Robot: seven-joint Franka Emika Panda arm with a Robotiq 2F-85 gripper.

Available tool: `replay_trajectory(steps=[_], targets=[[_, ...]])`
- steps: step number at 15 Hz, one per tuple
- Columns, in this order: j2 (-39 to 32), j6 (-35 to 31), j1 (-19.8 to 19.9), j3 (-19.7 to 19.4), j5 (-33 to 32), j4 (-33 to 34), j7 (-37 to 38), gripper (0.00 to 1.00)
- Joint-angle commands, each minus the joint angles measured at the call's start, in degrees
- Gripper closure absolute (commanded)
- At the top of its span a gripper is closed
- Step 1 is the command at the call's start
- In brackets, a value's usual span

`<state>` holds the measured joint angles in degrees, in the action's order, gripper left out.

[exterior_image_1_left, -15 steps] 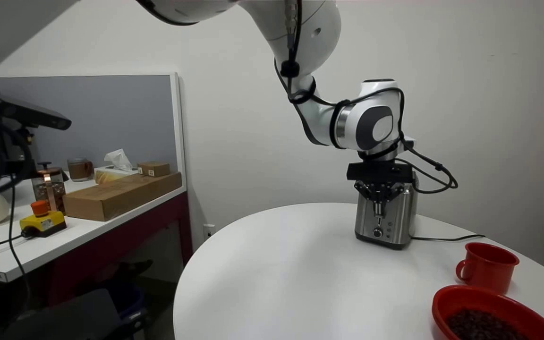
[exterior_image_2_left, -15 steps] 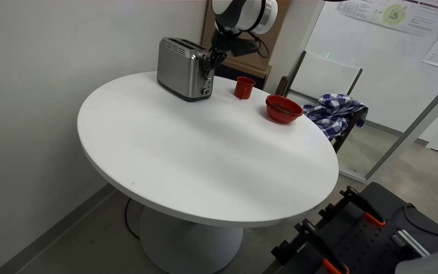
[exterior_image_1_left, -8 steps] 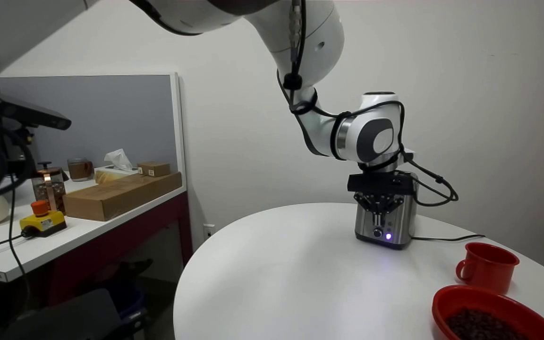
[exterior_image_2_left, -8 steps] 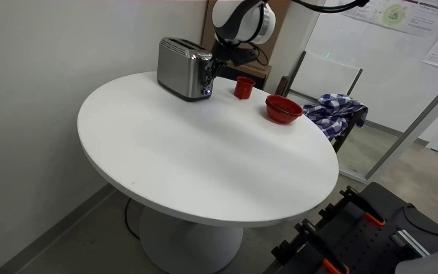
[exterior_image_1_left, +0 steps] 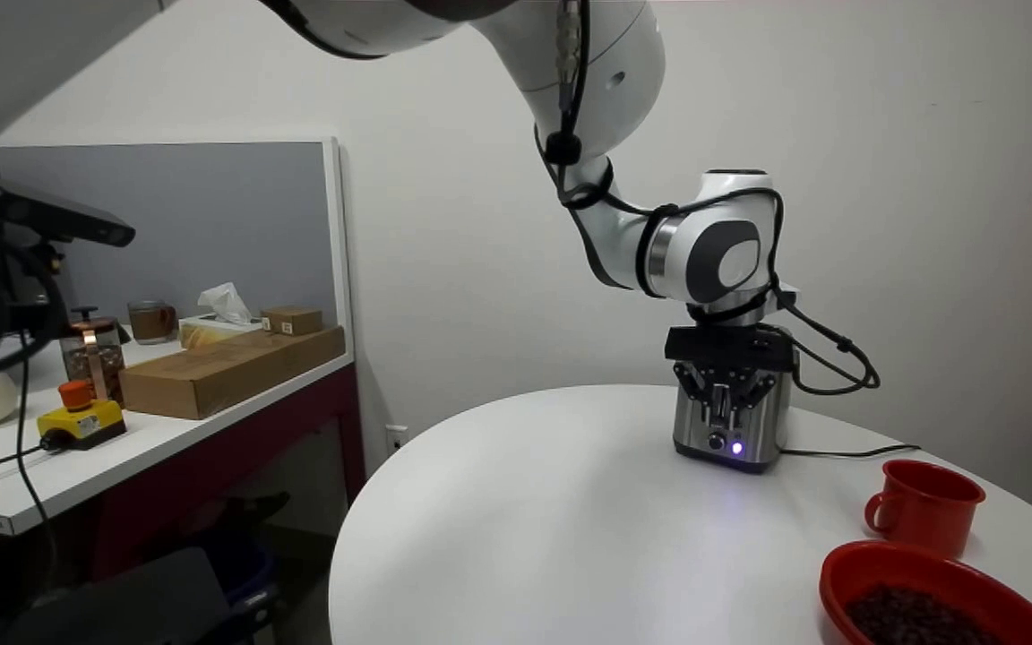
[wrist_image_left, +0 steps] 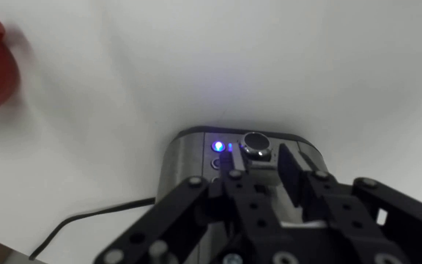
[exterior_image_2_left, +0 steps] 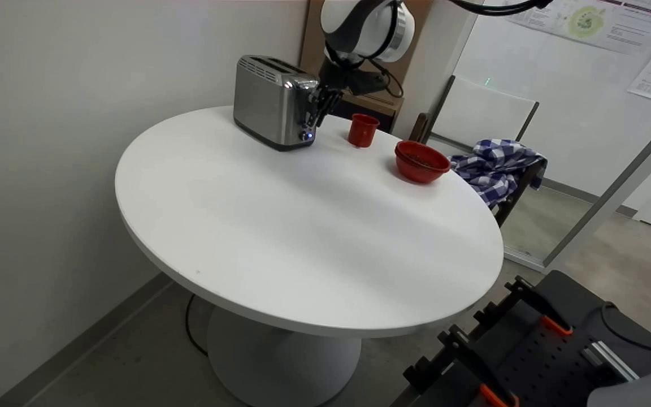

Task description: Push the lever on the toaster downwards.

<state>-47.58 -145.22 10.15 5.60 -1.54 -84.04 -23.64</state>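
Low on the end face of the toaster (exterior_image_2_left: 263,104), the lever (wrist_image_left: 264,174) lines up with the gap in the claw (wrist_image_left: 260,149).

In the wrist view the claw's fingers stand part-way apart with nothing evidently gripped; whether one touches the lever cannot be told. The lever appears just above the knob (wrist_image_left: 256,141), and the toaster's long axis runs away from the claw. With the blue light (wrist_image_left: 218,146) lit, the push looks done; the coming move is probably straight back off that end.
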Motion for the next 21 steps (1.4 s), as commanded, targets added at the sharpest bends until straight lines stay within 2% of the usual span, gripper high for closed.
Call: replay_trajectory(steps=[1,6,8,9,16,20,21], targets=[[4.4,7.0,2.6,-0.4,1.9,-2.2,0.5,0.36],[15.9,15.1,1.4,-7.0,-2.4,-12.8,5.0,0.00],[19.8,17.0,1.7,-8.5,-3.7,-16.7,4.6,0.00],[22.2,17.1,2.6,-8.3,-3.8,-19.5,1.7,0.00],[42.6,14.0,2.7,-8.7,-2.6,-40.1,-5.0,0.00],[54.2,15.9,0.2,-9.8,-4.1,-47.7,-0.3,0.00],[47.3,16.3,0.2,-10.3,-3.5,-41.9,-2.0,0.00]])
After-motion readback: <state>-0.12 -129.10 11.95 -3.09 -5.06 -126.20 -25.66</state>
